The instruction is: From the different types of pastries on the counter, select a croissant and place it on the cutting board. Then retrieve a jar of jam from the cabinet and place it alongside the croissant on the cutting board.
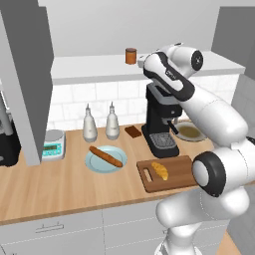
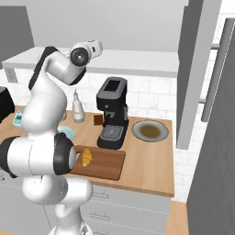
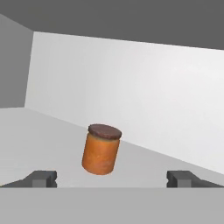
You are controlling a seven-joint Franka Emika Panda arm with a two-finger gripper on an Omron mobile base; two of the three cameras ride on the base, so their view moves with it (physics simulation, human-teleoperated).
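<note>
The jar of jam [image 3: 101,150], orange-brown with a darker lid, stands upright on the pale shelf of the cabinet [image 1: 84,68], seen also as the jar [image 1: 131,56] from the left base. My gripper [image 3: 112,178] is open, level with the jar and a short way in front of it, its fingertips [image 3: 41,178] apart from it on either side. From the left base, the gripper [image 1: 142,63] sits just right of the jar. The golden croissant [image 1: 160,171] lies on the dark cutting board [image 1: 177,183] on the counter [image 1: 60,189]; croissant [image 2: 86,157], board [image 2: 109,166].
A black coffee machine [image 1: 160,119] stands under the arm, behind the board. A brown baguette stick [image 1: 105,156] lies on a pale blue plate, and a dark brown square [image 1: 133,131] is beside the machine. Two white bottles [image 1: 89,124], a scale [image 1: 53,144] and a round dish [image 2: 150,131] are on the counter.
</note>
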